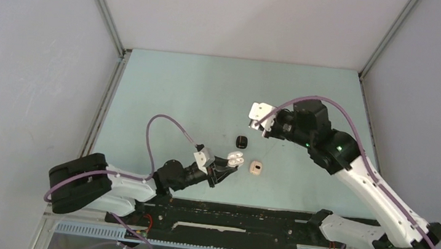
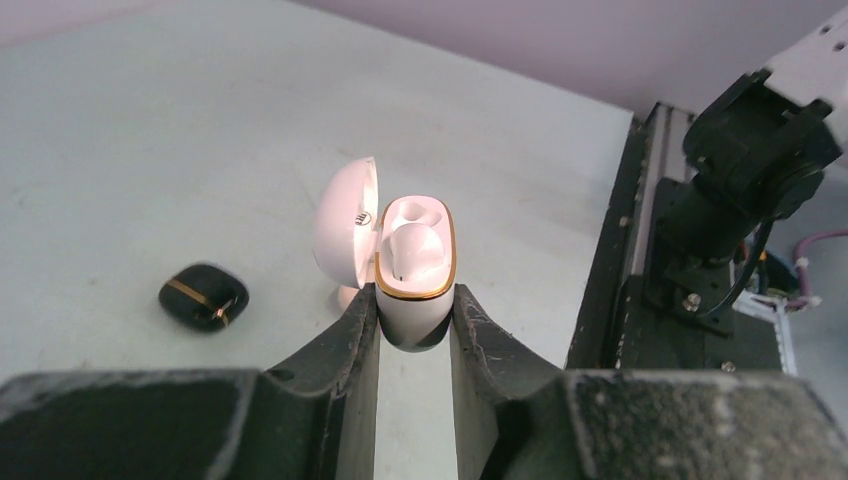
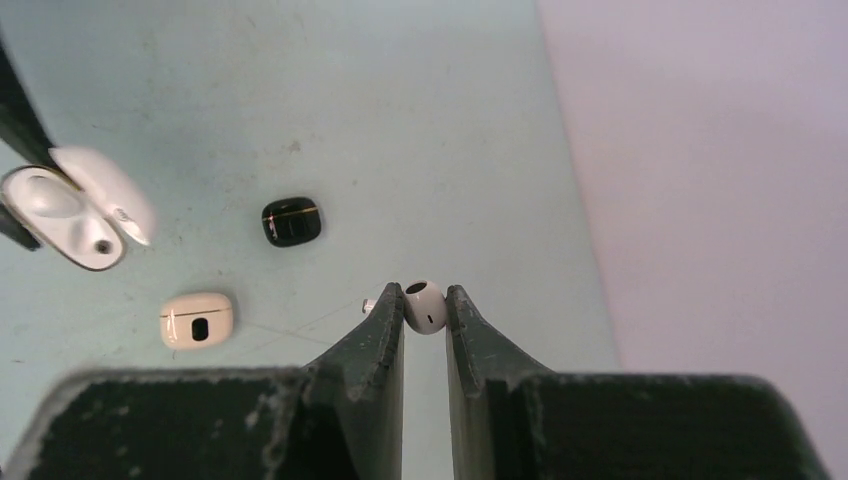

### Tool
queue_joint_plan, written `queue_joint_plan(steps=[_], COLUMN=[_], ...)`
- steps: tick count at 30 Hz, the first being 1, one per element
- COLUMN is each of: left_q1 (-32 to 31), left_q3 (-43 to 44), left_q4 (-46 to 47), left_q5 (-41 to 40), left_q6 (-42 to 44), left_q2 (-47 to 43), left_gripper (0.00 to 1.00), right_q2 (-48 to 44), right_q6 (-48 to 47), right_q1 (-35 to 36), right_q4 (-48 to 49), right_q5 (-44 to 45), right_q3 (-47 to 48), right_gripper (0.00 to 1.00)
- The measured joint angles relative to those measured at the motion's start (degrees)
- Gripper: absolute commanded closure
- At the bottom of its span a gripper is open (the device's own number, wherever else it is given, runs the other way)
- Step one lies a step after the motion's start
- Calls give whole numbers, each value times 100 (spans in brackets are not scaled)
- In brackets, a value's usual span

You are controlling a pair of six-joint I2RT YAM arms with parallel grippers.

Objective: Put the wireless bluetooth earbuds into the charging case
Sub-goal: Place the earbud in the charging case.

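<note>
Our left jaws are clamped on the open charging case (image 2: 412, 300), with one earbud (image 2: 410, 250) apparently seated inside. Our right jaws pinch the second earbud (image 3: 424, 305), held well apart toward the case's one o'clock. Inserting it is still to do.

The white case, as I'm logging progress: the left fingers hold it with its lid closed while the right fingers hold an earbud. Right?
No. The lid of the white case stands open, as the left wrist view shows. The left fingers do hold it, and the right fingers hold an earbud.
</note>
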Motion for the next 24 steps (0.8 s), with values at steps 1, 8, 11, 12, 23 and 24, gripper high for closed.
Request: queue_joint_plan(steps=[1,8,11,12,23,24], left_q1=[79,339,348,352,356,356], left_q3=[44,616,837,885,922,914], left_q4=[184,837,977,1008,1097,1097], left_q5=[164,1200,1445,1513,1644,1644], left_q6=[-31,-280,-345,-380,-529,-529], left_q2=[122,682,706,706,682,678], left_gripper=[100,100,100,100,100,100], right_q2=[-155,-1668,-2197,-2319,-2385,-2389], right_q6=[-85,-879,-1362,-1528,-2326,-2341], right_q1=[52,931,1412,1541,1906,1906], right_q4=[0,590,962,1115,1676,1705], right_q5=[-42,-168,-153,-140,59,63], right_q3=[-4,-778,-1419,-1637,-2404,-2404], right_gripper=[100,100,100,100,100,100])
